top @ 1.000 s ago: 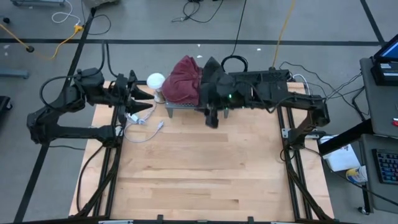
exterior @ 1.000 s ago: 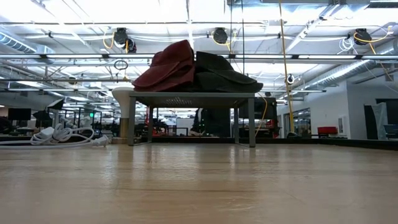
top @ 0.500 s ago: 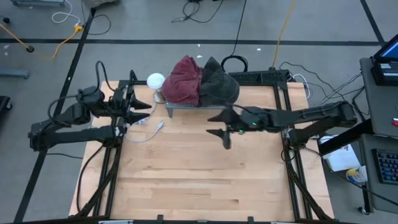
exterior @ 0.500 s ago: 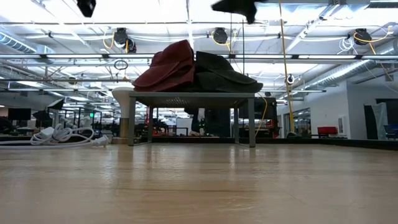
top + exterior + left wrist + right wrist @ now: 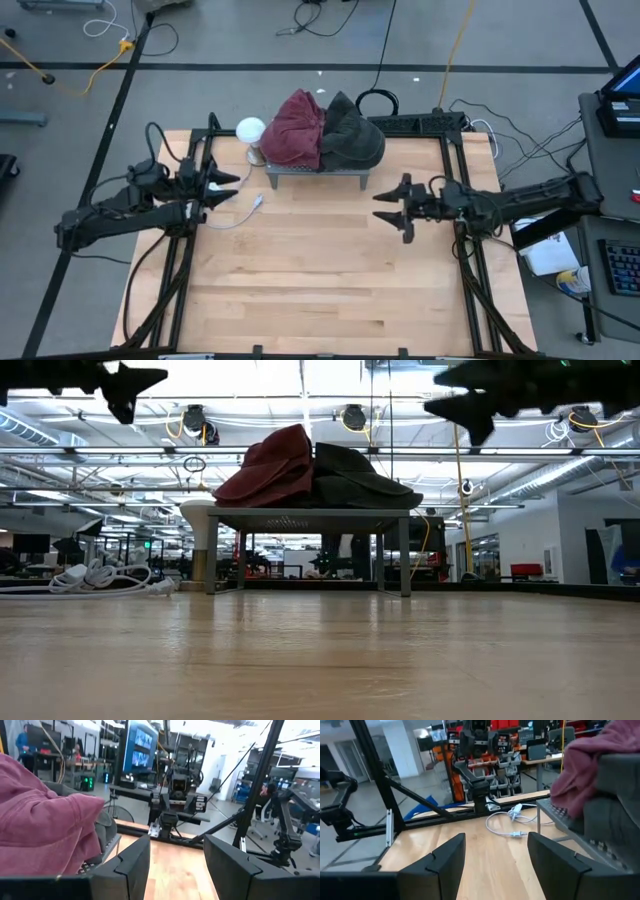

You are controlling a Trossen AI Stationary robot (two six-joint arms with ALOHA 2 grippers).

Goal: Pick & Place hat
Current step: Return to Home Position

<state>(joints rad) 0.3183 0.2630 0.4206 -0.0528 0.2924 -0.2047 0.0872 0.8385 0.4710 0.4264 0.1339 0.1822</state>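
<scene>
The job looks all but finished: the red caps (image 5: 297, 130) sit heaped on the shelf (image 5: 312, 176) with a dark cap (image 5: 355, 140) pressed against them, and no cap lies on the wooden surface (image 5: 320, 290). The left end effector (image 5: 228, 187) and the right end effector (image 5: 393, 208) both hang above the surface with fingers spread and nothing between them. The shelf stands between the two, ahead of each one's fingertips and off to one side, clear of both. Judging by that, only parking the arms is left. A white cable (image 5: 235, 205) trails just below the left end effector, and a white round object (image 5: 250, 129) sits beyond it, beside the shelf. How many red caps make up the heap cannot be counted, since the folds run together and the dark cap covers one flank. The low view cuts both end effectors off at its upper edge, and only the right wrist view catches just a corner of the red fabric; the left one shows a large stretch of it.
</scene>
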